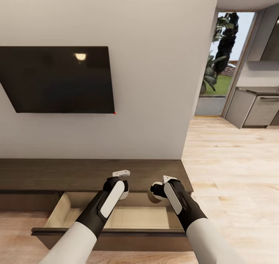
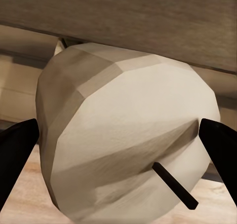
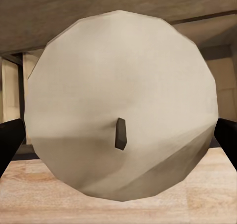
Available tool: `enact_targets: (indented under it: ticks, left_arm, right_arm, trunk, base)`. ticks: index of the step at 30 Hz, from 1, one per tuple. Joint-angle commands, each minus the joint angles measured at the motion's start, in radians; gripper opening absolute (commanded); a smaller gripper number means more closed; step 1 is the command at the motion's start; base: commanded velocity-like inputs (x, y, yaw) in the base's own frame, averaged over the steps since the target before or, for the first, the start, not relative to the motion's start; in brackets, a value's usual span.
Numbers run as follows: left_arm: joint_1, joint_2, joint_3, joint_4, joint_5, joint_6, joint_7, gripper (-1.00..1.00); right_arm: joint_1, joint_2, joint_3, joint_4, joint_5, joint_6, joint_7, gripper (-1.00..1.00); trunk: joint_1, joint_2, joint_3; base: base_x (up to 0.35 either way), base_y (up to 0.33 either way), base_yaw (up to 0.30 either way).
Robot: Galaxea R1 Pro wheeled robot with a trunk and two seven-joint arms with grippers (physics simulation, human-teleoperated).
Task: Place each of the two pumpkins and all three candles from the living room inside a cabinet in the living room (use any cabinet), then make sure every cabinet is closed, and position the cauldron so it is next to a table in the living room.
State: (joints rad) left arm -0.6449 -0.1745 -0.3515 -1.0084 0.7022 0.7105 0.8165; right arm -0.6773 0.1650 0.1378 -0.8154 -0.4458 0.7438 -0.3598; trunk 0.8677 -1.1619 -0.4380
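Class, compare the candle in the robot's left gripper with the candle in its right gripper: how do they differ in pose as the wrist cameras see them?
The left candle is turned partly side-on, showing its faceted side wall; the right candle faces its camera squarely, a near-round end face. The left candle's wick juts out long and slanted; the right candle's wick looks short, foreshortened. Both are grey-beige, dark-wicked, and sit between dark fingers above the open cabinet drawer.
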Motion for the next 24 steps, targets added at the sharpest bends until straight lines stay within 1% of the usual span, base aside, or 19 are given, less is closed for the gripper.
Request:
enact_targets:
  ticks: [1, 8, 16, 24]
  left_arm:
    - [-0.001, 0.0, -0.001, -0.001, 0.008, 0.002, 0.011, -1.0]
    - [-0.001, 0.0, -0.001, -0.022, 0.01, 0.004, 0.012, -1.0]
    - [-0.001, 0.0, 0.0, -0.024, 0.011, 0.004, 0.012, -1.0]
    - [-0.001, 0.0, 0.0, -0.024, 0.011, 0.004, 0.012, -1.0]
  right_arm:
    - [-0.001, 0.0, 0.003, -0.001, -0.011, 0.002, -0.01, -1.0]
    - [-0.001, 0.004, 0.003, -0.006, -0.011, 0.002, -0.01, -1.0]
    - [-0.002, 0.007, 0.001, -0.011, -0.021, 0.005, -0.013, -1.0]
    - [-0.002, 0.008, 0.0, -0.011, -0.022, 0.008, -0.018, -1.0]
  trunk:
    - [0.004, -0.008, -0.004]
    - [0.031, -0.057, -0.026]
    - [0.061, -0.113, -0.051]
    - [0.092, -0.169, -0.076]
  base:
    - [0.0, 0.0, 0.0]
    - [0.0, 0.0, 0.0]
    - [0.0, 0.0, 0.0]
    - [0.0, 0.0, 0.0]
